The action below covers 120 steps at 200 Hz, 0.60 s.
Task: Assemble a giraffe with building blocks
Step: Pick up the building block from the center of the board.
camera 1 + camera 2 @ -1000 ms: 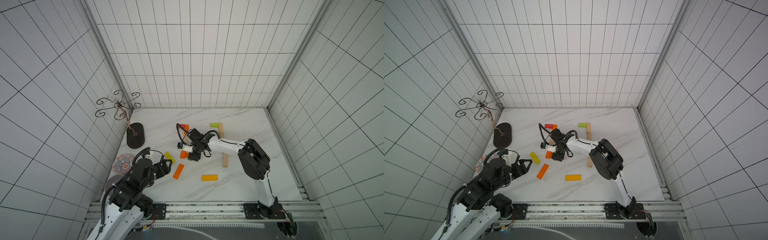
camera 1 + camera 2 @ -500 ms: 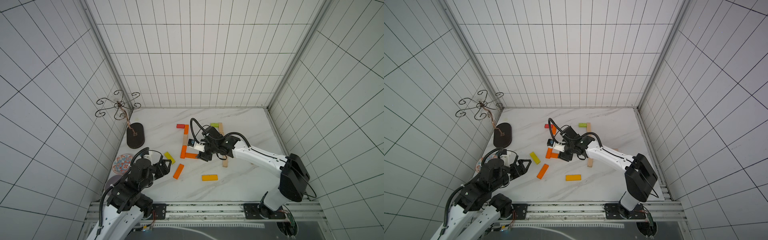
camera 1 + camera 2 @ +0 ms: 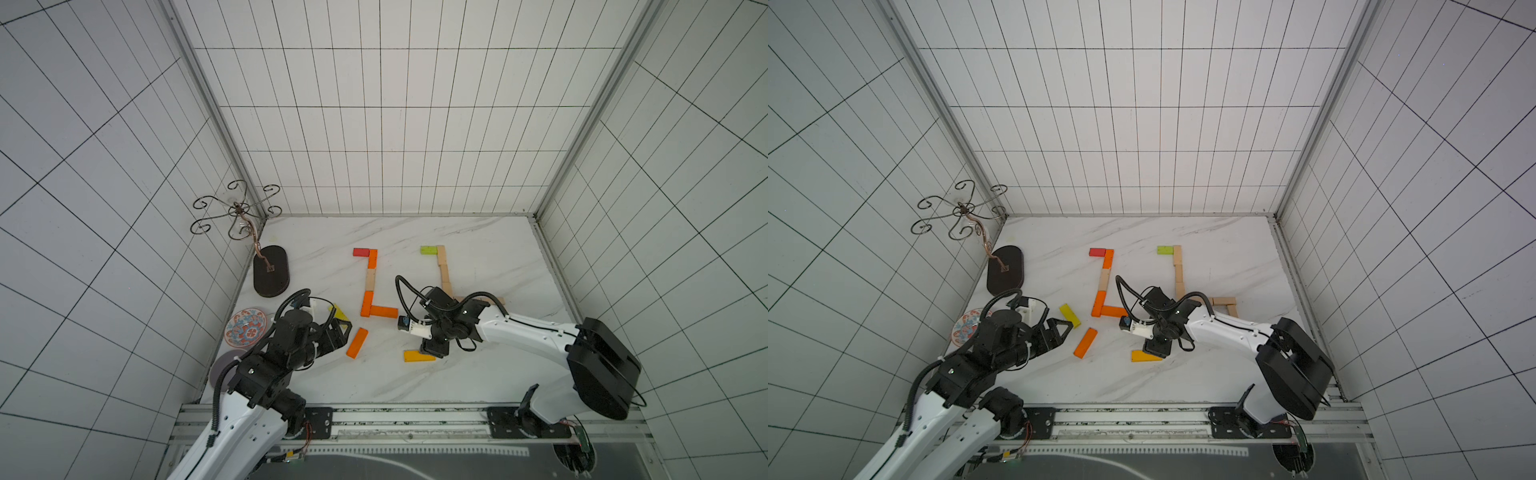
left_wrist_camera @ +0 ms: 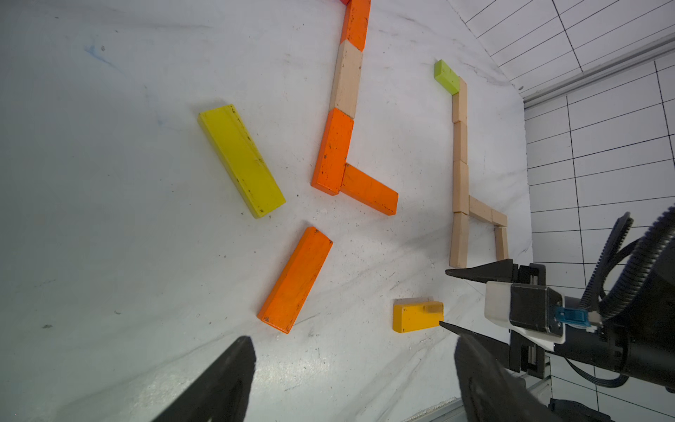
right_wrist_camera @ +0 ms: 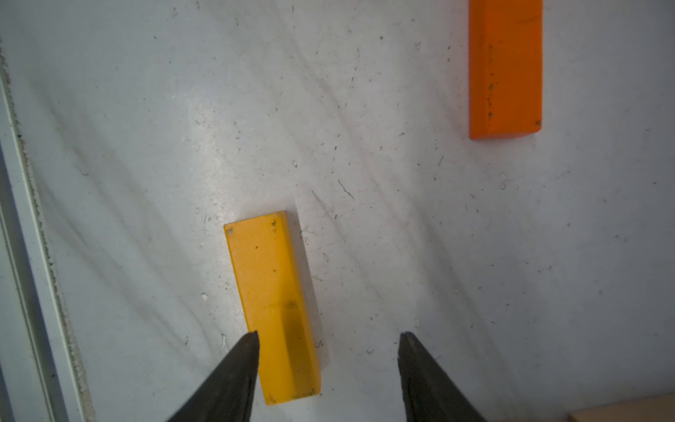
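The jaws of the right arm (image 3: 528,330) stand spread, pointing down over one end of an amber-yellow block (image 5: 272,303) that lies flat on the marble surface (image 3: 478,374). One tip overlaps the block's edge and the other is clear of it, so nothing is pinched. The jaws of the left arm (image 3: 266,374) are spread wide and empty, near a loose orange block (image 3: 357,343) and a yellow block (image 4: 241,160). Farther back, a red block (image 3: 361,252) tops a line of orange and pale wooden blocks (image 3: 370,278) ending in an L. Beside it, a lime-green block (image 3: 428,249) heads a pale wooden figure (image 3: 444,270).
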Tool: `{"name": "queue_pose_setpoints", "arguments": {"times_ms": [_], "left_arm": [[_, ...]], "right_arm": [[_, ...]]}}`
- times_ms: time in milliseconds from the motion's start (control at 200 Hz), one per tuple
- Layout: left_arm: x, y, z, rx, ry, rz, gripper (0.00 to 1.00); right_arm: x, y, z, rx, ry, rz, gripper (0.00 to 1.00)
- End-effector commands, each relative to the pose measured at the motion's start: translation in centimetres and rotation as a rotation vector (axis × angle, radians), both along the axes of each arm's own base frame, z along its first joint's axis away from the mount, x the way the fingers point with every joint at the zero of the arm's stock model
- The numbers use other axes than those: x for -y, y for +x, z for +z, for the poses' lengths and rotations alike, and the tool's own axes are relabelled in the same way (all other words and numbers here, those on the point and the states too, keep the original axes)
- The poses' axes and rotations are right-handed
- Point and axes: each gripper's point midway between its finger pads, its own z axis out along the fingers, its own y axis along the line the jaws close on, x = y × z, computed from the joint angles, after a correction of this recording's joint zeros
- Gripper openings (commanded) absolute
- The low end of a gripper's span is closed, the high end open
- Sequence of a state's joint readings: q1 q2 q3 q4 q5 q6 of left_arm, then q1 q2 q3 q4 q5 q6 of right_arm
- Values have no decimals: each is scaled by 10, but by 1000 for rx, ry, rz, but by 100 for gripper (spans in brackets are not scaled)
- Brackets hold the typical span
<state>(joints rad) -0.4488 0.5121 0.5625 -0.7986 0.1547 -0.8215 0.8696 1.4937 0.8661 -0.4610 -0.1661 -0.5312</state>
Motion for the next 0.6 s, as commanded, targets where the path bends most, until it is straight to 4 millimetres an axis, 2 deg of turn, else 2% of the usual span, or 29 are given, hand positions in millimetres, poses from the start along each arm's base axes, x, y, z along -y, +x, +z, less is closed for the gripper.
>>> {"name": "queue_pose_setpoints", "arguments": {"times_ms": [0,360,595], "left_arm": [[5,3,6,26,-37,-7,85],[7,4,1,17,-43,-14,85],[10,4,-4,12,-48,-25,85]], "right_arm": [[5,-16,-8,-40,9,18,62],[6,-28,-28,-77,-12,27,62],[-3,-31,-39,-84,-10,36,60]]}}
